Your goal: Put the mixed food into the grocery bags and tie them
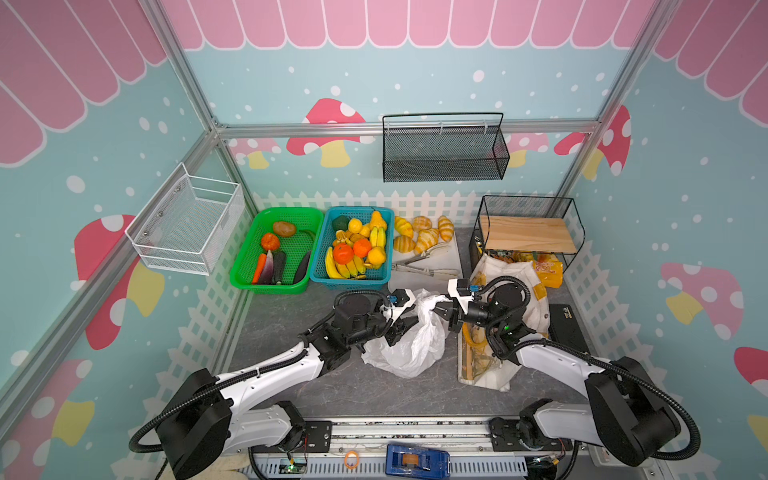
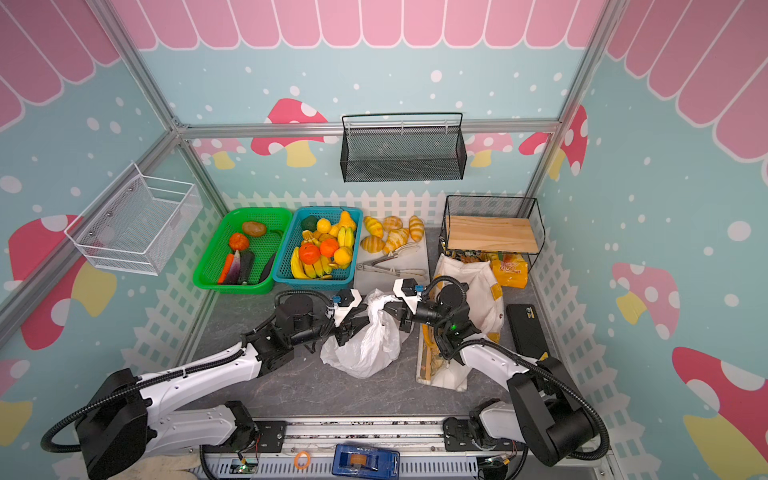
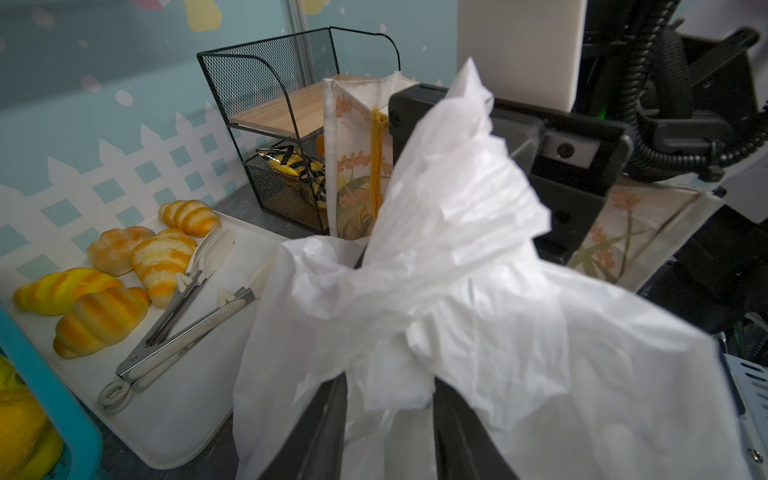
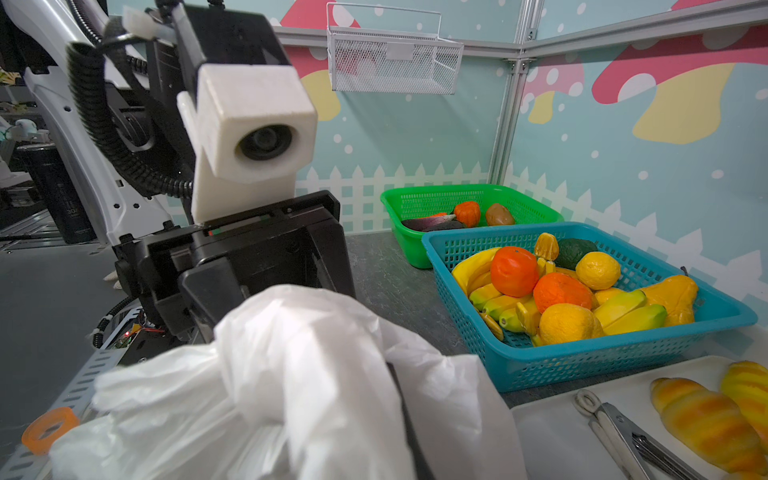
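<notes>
The crinkly white plastic grocery bag sits mid-table with its top gathered up between both grippers. My left gripper is at the bag's left side, and its fingers stand apart with loose plastic bunched between them. From the right, my right gripper is shut on a twisted strip of the bag's top, which drapes over its fingers. The white tote with yellow handles lies under the right arm. The mixed food is in view in the baskets and on the tray.
A green vegetable basket and a blue fruit basket stand at the back left. Next to them is a white tray with croissants and tongs. A black wire shelf stands back right, with a black device at the right edge.
</notes>
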### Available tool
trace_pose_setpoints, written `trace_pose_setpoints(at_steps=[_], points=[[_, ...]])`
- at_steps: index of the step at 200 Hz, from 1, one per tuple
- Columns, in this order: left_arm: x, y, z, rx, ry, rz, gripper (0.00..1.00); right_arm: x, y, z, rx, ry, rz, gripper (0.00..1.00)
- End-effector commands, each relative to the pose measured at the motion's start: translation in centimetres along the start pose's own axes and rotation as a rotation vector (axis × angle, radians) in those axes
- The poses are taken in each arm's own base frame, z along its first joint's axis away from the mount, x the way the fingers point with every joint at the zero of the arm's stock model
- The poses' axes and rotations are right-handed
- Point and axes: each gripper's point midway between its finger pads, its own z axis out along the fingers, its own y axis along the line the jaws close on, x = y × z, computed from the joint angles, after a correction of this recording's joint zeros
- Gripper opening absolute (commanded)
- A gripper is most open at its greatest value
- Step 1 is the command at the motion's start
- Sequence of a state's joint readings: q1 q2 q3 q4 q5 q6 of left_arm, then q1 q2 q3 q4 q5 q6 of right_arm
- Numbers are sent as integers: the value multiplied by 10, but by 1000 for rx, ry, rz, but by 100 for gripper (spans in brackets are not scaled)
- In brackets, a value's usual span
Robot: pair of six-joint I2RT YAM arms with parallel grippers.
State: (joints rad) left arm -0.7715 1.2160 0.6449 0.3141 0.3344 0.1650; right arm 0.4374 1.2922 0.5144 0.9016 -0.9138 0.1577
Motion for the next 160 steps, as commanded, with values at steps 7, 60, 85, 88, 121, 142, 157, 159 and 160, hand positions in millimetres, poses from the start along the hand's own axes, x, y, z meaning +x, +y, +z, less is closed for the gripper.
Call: trace_pose_setpoints(at_steps=[7, 60, 85, 88, 121, 142, 157, 159, 160], points=[[-17, 2, 3, 14, -37, 30, 38, -1, 1, -1, -14, -3, -21, 0], [-28, 6, 3, -6, -72, 27, 35, -1, 1, -1, -12, 0, -25, 0], [-30, 6, 1, -5, -77, 26, 32, 0, 0, -1, -8, 3, -25, 0], [-30, 6, 1, -5, -78, 26, 31, 0, 0, -1, -8, 3, -25, 0], [-34, 5, 0, -1, -92, 26, 25, 1, 0, -1, -8, 6, -25, 0], [-35, 5, -2, -4, -99, 28, 24, 2, 0, -1, -7, 10, -26, 0], [-36, 5, -3, -6, -103, 30, 24, 3, 0, -1, -7, 11, -26, 0], [-37, 5, -3, -6, -104, 30, 24, 3, 0, -1, -7, 11, -26, 0], [-36, 5, -3, -7, -103, 29, 24, 3, 0, -1, -7, 11, -26, 0]])
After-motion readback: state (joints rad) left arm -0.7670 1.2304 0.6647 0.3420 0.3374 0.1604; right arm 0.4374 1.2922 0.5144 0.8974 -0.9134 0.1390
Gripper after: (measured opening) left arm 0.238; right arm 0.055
